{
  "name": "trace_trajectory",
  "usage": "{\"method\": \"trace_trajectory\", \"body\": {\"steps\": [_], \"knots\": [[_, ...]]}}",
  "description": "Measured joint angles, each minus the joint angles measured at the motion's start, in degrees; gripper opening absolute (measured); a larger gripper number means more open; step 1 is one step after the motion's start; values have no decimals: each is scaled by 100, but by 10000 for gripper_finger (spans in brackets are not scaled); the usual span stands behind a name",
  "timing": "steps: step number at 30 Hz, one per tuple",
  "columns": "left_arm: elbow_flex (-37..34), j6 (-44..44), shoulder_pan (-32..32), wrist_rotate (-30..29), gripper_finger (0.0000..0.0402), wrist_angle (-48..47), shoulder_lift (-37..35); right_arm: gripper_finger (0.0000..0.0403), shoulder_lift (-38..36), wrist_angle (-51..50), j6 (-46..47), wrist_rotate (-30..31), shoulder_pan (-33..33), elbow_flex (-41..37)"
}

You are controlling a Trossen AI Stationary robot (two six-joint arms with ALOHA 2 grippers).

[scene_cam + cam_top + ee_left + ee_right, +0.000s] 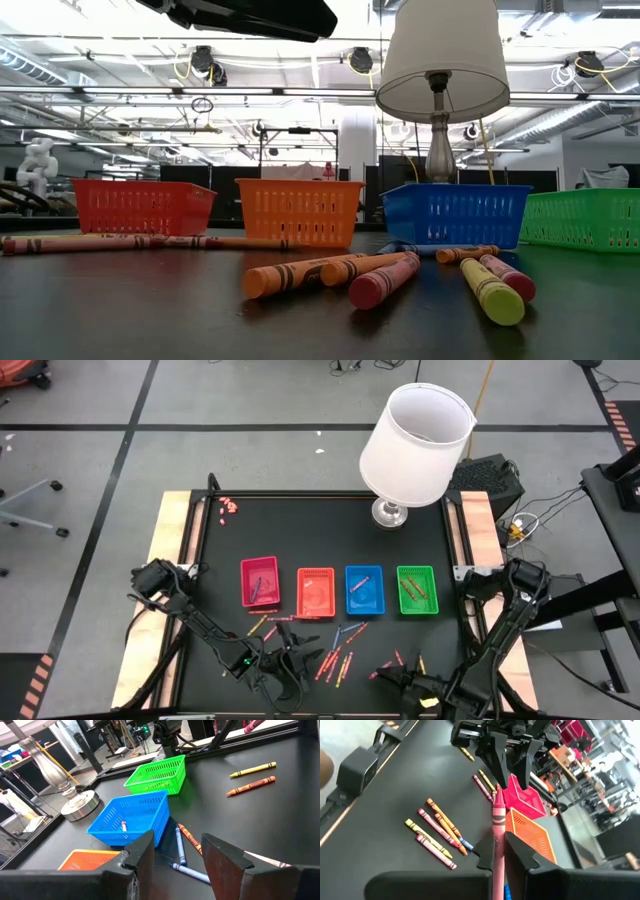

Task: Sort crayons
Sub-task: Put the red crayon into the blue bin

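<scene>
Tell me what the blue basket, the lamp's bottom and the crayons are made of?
The blue basket looks like shiny molded plastic: its walls are a see-through grid of little holes. The lamp base seems to be silvery polished metal, since it gleams. The crayons look like wax sticks in matte paper wrappers with dark printed bands, though the wax itself is a guess.

Two dark jointed arms; left pincer (290, 657) black, wedge-fingered.

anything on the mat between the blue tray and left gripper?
Yes: left wrist view shows two blue crayons and an orange crayon between the blue tray and left gripper.
</scene>
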Motion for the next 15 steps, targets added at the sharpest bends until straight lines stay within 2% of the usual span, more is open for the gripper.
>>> {"method": "trace_trajectory", "body": {"steps": [10,15], "knots": [[0,-6,116,253,162,0,0,8,0,-2,1922,-2,-286,2],[0,-146,117,256,162,-3,0,8,0,-2,2359,-2,-544,2]]}}
